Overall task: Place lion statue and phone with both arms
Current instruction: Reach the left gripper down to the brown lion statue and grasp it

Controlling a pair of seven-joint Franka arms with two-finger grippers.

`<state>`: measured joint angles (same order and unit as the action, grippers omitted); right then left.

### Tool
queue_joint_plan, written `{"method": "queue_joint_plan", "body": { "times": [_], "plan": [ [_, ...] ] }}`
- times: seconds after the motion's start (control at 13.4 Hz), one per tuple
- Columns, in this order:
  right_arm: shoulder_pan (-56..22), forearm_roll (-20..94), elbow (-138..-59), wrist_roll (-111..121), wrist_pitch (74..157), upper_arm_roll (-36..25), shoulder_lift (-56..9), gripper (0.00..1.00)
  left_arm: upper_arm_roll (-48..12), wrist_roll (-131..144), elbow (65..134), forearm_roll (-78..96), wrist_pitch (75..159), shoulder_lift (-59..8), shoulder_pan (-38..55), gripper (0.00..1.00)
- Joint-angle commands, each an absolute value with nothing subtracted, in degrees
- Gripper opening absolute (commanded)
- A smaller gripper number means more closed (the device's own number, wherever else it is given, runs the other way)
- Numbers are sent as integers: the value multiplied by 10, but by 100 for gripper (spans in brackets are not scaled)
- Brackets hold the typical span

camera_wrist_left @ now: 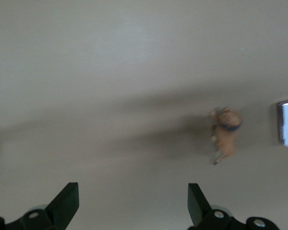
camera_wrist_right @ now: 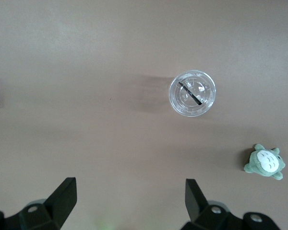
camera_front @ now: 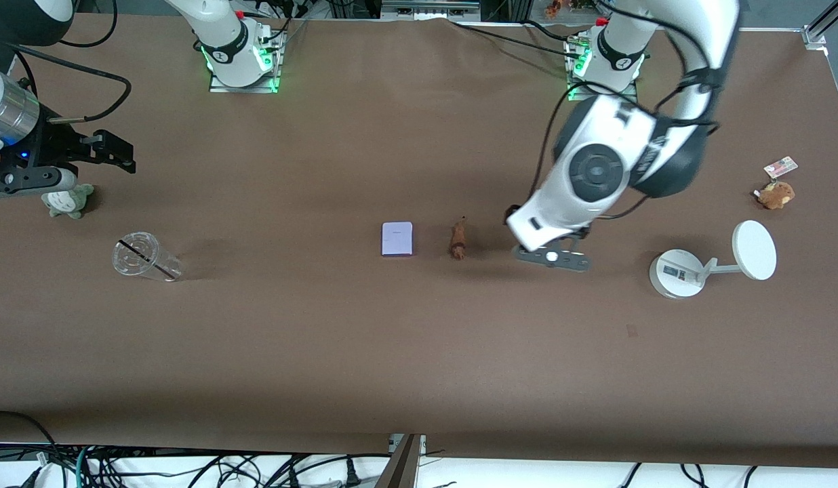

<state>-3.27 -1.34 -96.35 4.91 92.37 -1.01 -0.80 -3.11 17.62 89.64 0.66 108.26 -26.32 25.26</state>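
Beside left end effector, lion statue

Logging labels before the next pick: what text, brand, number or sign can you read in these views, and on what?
Nothing can be read as text.
phone: a faint mark on its pale face, too small to read.
white stand: a dark label on its round base, too small to read.
card tag by the tan plush toy: printed, too small to read.
left arm's wrist housing: dark lettering cut off at its edge, not readable.
lion statue, clear cup: no text.

Clear cup, green plush, white stand, tan plush w/ tag.
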Motion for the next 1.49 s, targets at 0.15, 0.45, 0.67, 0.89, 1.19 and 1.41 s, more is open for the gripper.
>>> {"method": "queue_joint_plan", "body": {
  "times": [0.15,0.45,0.67,0.89,1.19,1.41],
  "plan": [
    [-33,-5,-972,48,923,-12,2,100,-25,198,879,6,1175,-329,302,100],
    [-33,-5,-972,47,923,-12,1,100,-24,266,950,-1,1317,-347,339,100],
    [-33,-5,-972,46,923,-12,2,100,-23,268,986,-2,1375,-359,345,100],
    [-33,-5,-972,48,922,-14,1,100,-23,269,992,-2,1410,-378,355,100],
    [-33,-5,-972,51,922,-16,1,100,-24,279,992,-1,1409,-385,355,55],
    [-33,-5,-972,50,922,-16,1,100,-24,302,991,-1,1407,-384,359,16]
  ]
}}
